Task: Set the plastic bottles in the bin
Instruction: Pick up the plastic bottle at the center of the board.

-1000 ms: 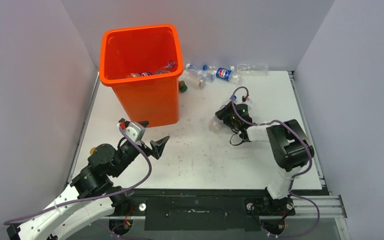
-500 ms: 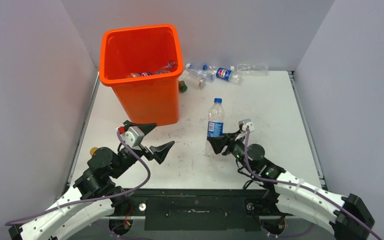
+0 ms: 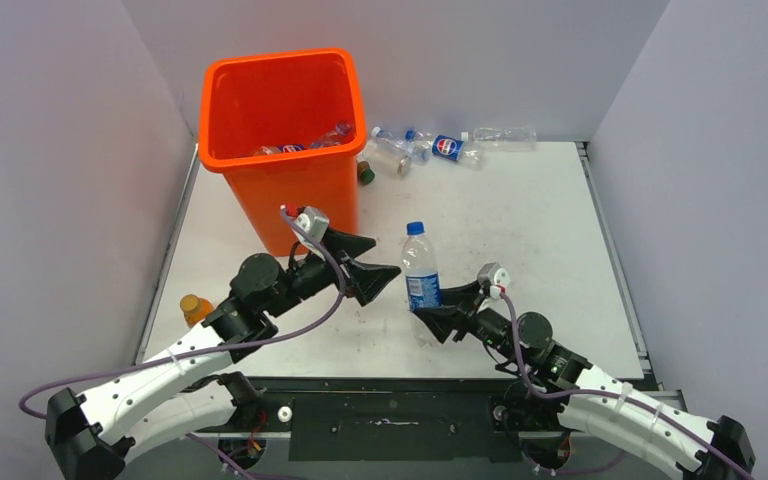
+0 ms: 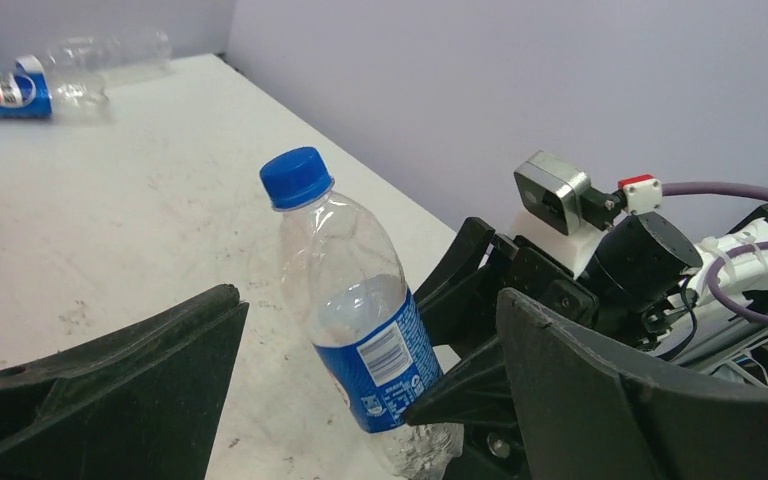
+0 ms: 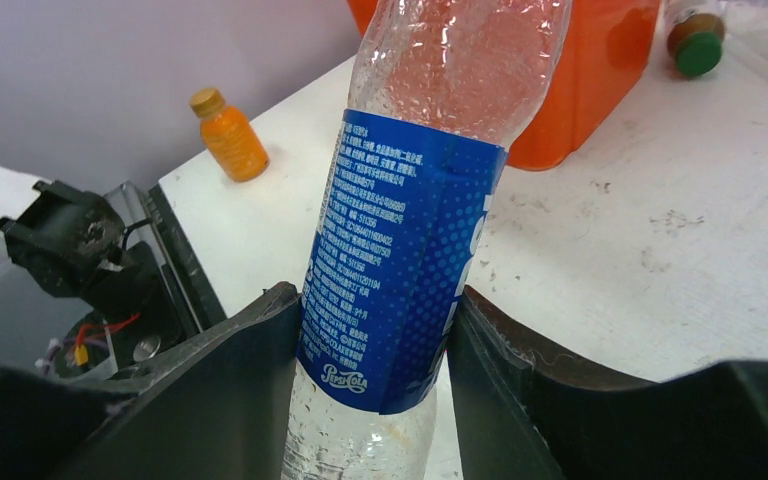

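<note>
A clear bottle [image 3: 421, 275] with a blue cap and blue label is held upright just below the centre of the top view, to the lower right of the bin [image 3: 295, 205]. It is clamped low on its body by the right gripper [image 3: 430, 312], whose jaws are set narrow at the label's lower edge; whether its base touches the table [image 3: 530, 230] cannot be told. The bin, tall and bright orange, is seen at upper left with several bottles [image 3: 310, 142] inside, and loose bottles [image 3: 430, 146] lie at the table's far edge. Only in the right wrist view is the label's fine print shown, with a small orange bottle [image 5: 230, 135] standing at upper left. Only in the left wrist view is the cap seen side-on, with the other wrist's camera [image 4: 552, 195] behind it. The left arm [image 3: 160, 365] is stretched out from the lower left, the left gripper [image 3: 386, 258] spread wide, its tips aimed at the clear bottle and just short of it. The right arm [image 3: 610, 395] is laid low from the lower right
</note>
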Tool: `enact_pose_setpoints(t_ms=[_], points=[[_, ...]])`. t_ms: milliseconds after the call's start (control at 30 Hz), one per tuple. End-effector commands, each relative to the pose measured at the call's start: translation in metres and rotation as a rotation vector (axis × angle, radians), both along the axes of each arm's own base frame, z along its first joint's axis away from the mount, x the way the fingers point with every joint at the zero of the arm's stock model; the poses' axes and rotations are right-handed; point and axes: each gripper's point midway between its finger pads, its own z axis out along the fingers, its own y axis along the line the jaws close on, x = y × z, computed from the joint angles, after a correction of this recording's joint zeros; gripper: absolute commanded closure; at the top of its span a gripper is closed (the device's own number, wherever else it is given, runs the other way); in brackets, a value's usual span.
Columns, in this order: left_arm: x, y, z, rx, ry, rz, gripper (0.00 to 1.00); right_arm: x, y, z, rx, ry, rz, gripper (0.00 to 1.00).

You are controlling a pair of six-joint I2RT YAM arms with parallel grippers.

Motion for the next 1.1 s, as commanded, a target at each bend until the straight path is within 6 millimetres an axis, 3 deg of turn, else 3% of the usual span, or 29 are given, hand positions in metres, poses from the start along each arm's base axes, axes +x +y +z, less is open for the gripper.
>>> enact_pose_setpoints(t_ms=[0, 333, 500, 767, 900, 1067], points=[[-0.007, -0.01, 0.041, -0.125, -0.014, -0.059, 0.04, -0.017, 0.015, 0.027, 0.046, -0.072, 0.118, 0.66], [-0.002, -0.019, 0.034, -0.107, 0.022, -0.048, 0.04, -0.032, 0.028, 0.031, 0.035, -0.086, 0.192, 0.66], [0.002, -0.025, 0.02, -0.061, 0.067, -0.042, 0.04, -0.039, 0.033, 0.036, 0.041, -0.104, 0.206, 0.67], [0.008, -0.008, 0.015, -0.075, 0.082, 0.054, 0.04, -0.038, 0.021, 0.056, 0.079, -0.148, 0.13, 0.7], [0.002, -0.011, 0.015, -0.084, 0.088, 0.017, 0.04, -0.038, 0.02, 0.062, 0.091, -0.156, 0.129, 0.7], [-0.019, -0.036, 0.009, -0.067, 0.112, -0.144, 0.04, -0.037, 0.024, 0.063, 0.084, -0.157, 0.129, 0.69]])
